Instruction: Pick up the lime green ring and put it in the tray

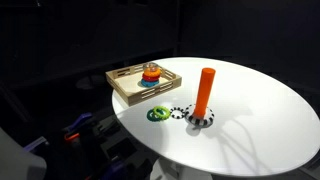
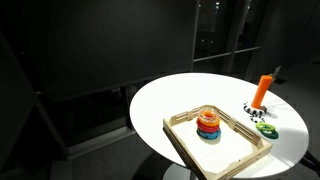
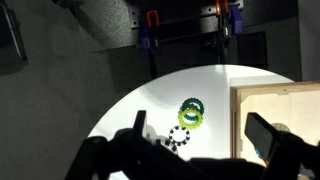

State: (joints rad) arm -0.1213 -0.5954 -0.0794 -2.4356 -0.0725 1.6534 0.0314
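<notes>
The lime green ring (image 3: 190, 119) lies flat on the white table, overlapping a dark teal ring (image 3: 192, 105). It also shows in both exterior views (image 1: 157, 115) (image 2: 268, 130). A black-and-white checkered ring (image 3: 179, 138) lies just beside it. The light-wood tray (image 3: 240, 115) is to the right in the wrist view and shows in both exterior views (image 1: 122, 88) (image 2: 182, 138). It holds a stack of coloured rings (image 1: 150, 73). My gripper (image 3: 203, 135) is open and empty, high above the rings, with its fingers spread to either side of them.
An upright orange peg (image 1: 204, 90) on a checkered base (image 1: 201, 121) stands close to the rings. The round white table (image 1: 260, 110) has its edge near the rings. Dark surroundings lie beyond it.
</notes>
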